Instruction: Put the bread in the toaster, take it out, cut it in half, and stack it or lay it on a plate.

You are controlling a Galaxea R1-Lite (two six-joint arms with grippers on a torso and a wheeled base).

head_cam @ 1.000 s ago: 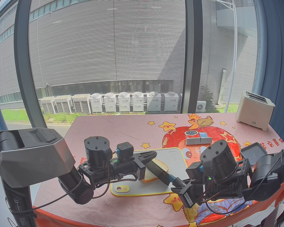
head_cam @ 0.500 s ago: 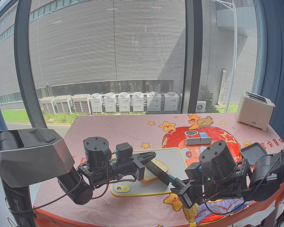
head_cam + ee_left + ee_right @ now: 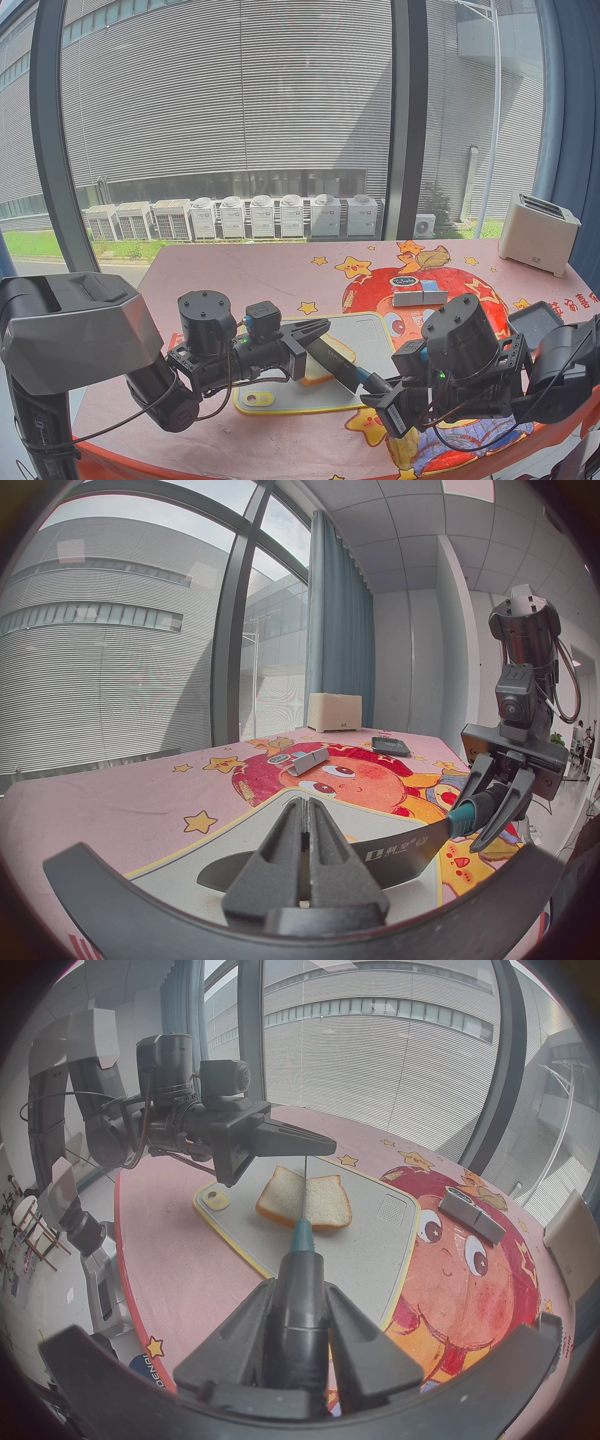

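Observation:
A slice of bread [image 3: 340,345] [image 3: 328,1200] lies flat on the grey cutting board [image 3: 369,331] [image 3: 375,1254]. My right gripper [image 3: 374,389] [image 3: 301,1285] [image 3: 470,824] is shut on the dark, teal-tipped handle of a knife [image 3: 334,362] [image 3: 400,855]. The blade stands edge-down across the middle of the slice. My left gripper [image 3: 326,325] [image 3: 306,802] [image 3: 331,1145] is shut with nothing in it, hovering just above the blade near its tip, at the bread's far edge. The cream toaster [image 3: 537,232] [image 3: 335,711] stands at the table's far right corner.
A dark square plate [image 3: 534,322] [image 3: 390,745] sits at the right, beyond my right arm. A grey notched bar [image 3: 420,295] [image 3: 472,1215] lies behind the board. The table's front edge is close below both arms. A window runs behind the table.
The knife and right gripper have shifted only very slightly. The bread and left gripper stay where they were.

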